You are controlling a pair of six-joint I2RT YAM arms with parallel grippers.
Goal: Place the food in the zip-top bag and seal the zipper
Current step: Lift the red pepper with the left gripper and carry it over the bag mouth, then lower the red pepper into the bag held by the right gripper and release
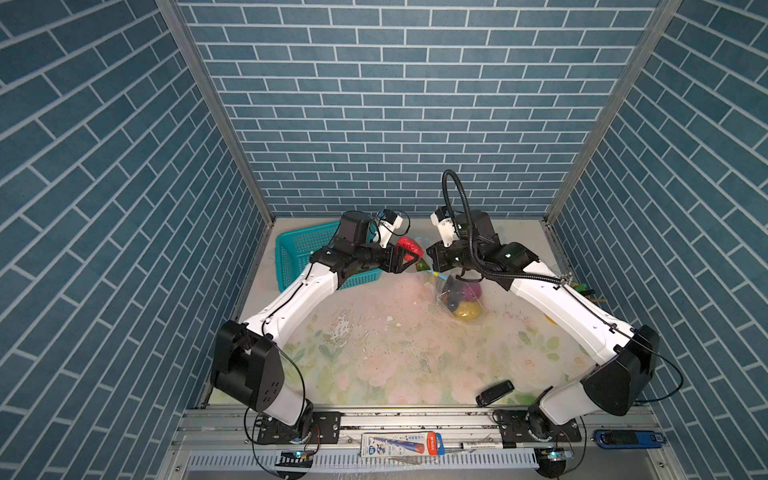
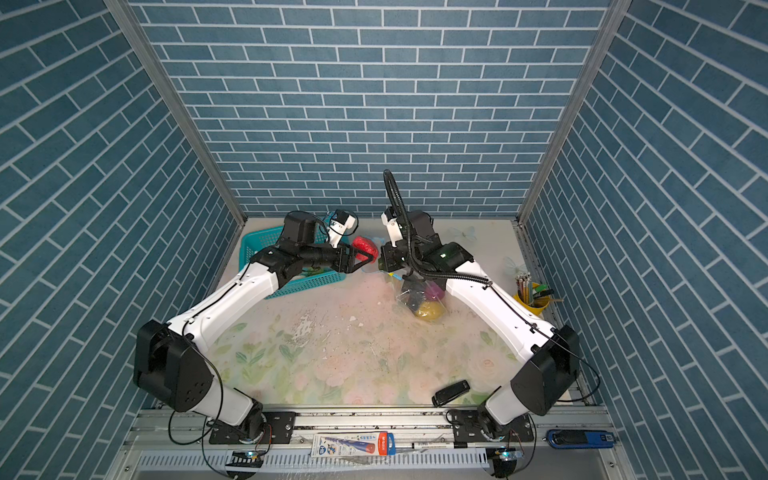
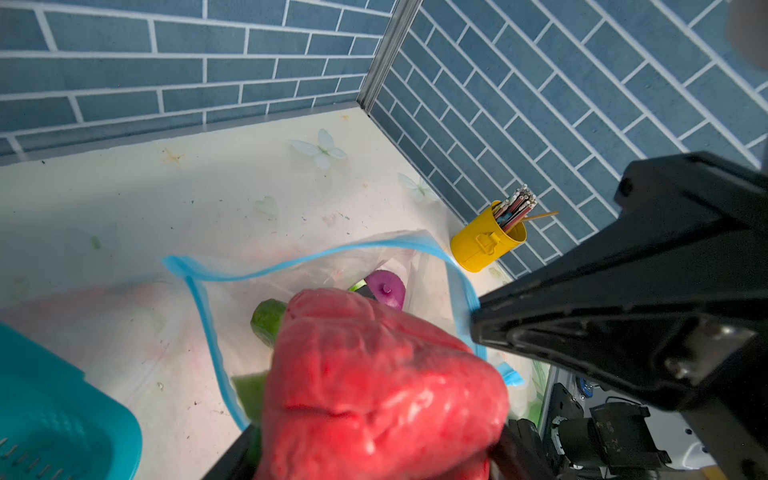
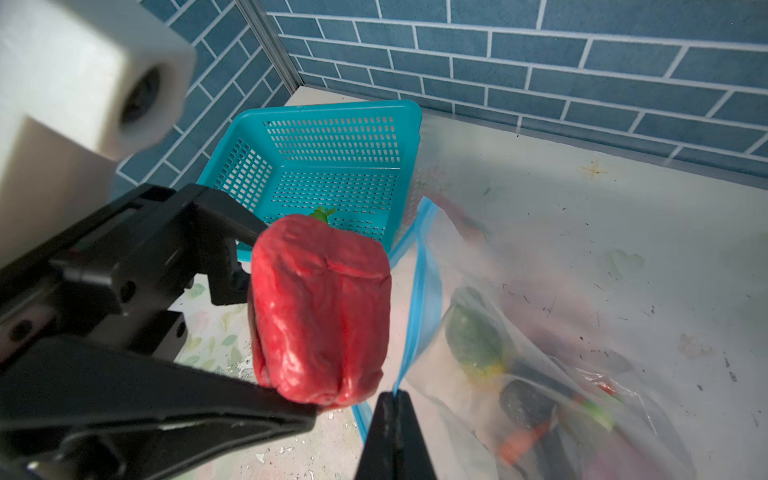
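Placement of red pepper (image 4: 320,307) at mouth of zip-top bag (image 4: 540,332).
Clamped in wide-set jaws of left gripper (image 1: 406,254), just beside zipper (image 4: 424,291) — rim pinched by closed right gripper (image 4: 392,401). Risk: early release — rebound off limp rim, landing outside.

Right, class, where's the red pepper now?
In both top views the red pepper is centre back, held in the left claw, between the teal basket and the zip-top bag.

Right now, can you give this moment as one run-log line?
left fingers: hold red pepper near bag mouth | right fingers: shut on blue zipper strip | bag: open, cucumber and purple onion inside
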